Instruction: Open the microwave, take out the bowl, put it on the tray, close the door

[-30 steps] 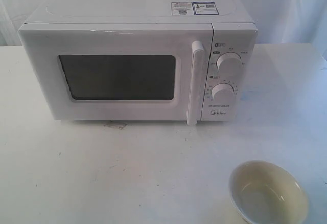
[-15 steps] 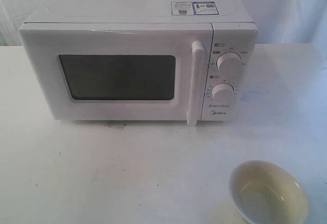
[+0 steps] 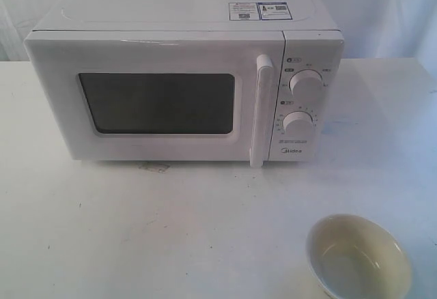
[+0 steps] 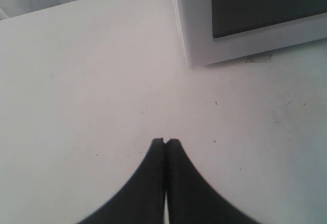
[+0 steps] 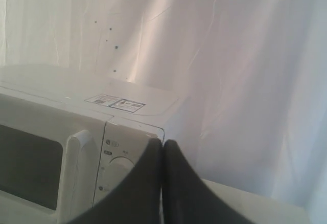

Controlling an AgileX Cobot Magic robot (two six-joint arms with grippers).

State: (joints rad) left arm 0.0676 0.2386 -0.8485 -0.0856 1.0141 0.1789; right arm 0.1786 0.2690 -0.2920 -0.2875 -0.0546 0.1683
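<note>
The white microwave (image 3: pixel 184 74) stands at the back of the table with its door (image 3: pixel 157 101) shut and the bar handle (image 3: pixel 261 111) upright. A cream-white bowl (image 3: pixel 358 256) sits upright on the bare table at the front right; no tray is in view. Neither gripper shows in the exterior view. My left gripper (image 4: pixel 165 141) is shut on nothing above the table, short of the microwave's (image 4: pixel 199 29) lower left corner. My right gripper (image 5: pixel 163 142) is also shut and empty, held in the air in front of the microwave's (image 5: pixel 76 106) knob panel.
The white table (image 3: pixel 171 231) spreads in front of the microwave. Two round knobs (image 3: pixel 305 84) sit on its right panel. A white curtain (image 3: pixel 382 5) hangs behind. A small scuff mark (image 3: pixel 156 168) lies under the door's lower edge.
</note>
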